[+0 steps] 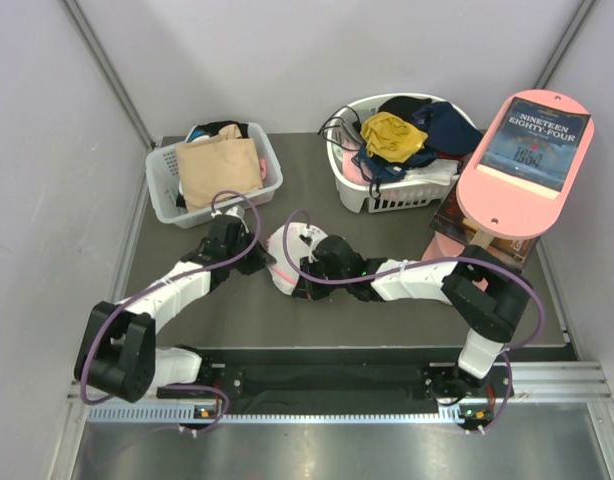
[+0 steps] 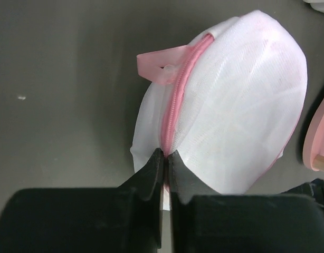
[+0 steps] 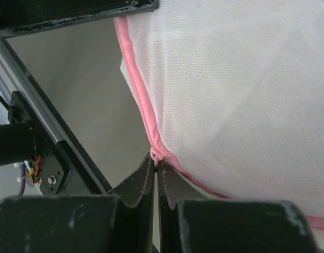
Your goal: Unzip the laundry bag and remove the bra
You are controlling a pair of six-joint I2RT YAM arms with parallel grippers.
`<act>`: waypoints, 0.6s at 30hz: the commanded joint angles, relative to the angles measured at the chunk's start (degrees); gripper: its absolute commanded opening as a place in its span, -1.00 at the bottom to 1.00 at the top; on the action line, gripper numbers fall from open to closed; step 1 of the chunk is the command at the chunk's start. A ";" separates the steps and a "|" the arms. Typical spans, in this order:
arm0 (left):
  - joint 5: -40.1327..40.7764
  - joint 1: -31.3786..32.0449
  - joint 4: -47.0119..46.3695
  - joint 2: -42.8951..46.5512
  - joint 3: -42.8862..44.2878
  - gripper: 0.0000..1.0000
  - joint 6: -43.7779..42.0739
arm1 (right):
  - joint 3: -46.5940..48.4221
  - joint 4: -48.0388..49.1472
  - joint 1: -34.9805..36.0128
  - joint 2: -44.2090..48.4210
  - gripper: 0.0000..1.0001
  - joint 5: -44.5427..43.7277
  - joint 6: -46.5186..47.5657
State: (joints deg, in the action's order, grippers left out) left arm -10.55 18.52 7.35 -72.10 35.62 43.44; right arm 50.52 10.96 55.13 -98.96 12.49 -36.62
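From my remote station, I see both arms meeting over the dark table (image 1: 317, 200), well short of the clutter at its far edge. Far beyond the right fingers, a pink oval board (image 1: 487, 195) carries a copy of Nineteen Eighty-Four (image 1: 535, 140). Next to it stands a white slotted basket (image 1: 387, 195) heaped with clothes, a mustard-yellow cloth (image 1: 392, 135) on top. Far beyond the left fingers, a second white basket (image 1: 162, 190) holds a beige garment (image 1: 219, 170).

The laundry bag (image 1: 292, 255) sits pinched between the two grippers, and its white mesh dome shows large in both wrist views. The left gripper (image 2: 165, 155) is closed tight, its fingertips meeting on the near end of the pink zip (image 2: 175, 100). The zip runs straight away from them up the bag's side to a pink loop tab (image 2: 156, 66) at the far end. The zip looks done up along the length I can see.

The right gripper (image 3: 155, 161) is likewise clamped shut, nipping the bag's pink rim (image 3: 138, 79) right at its fingertips, with mesh ballooning above and to the right of them.

I cannot make out the bra through the mesh.
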 commanded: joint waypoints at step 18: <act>2.20 -0.51 4.77 15.40 -7.30 0.20 3.22 | 9.24 1.96 3.22 -5.45 -1.00 3.68 -1.52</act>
State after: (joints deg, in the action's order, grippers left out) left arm -10.07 18.24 10.13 -61.71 31.27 44.75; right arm 56.21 11.07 56.97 -103.18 14.79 -37.87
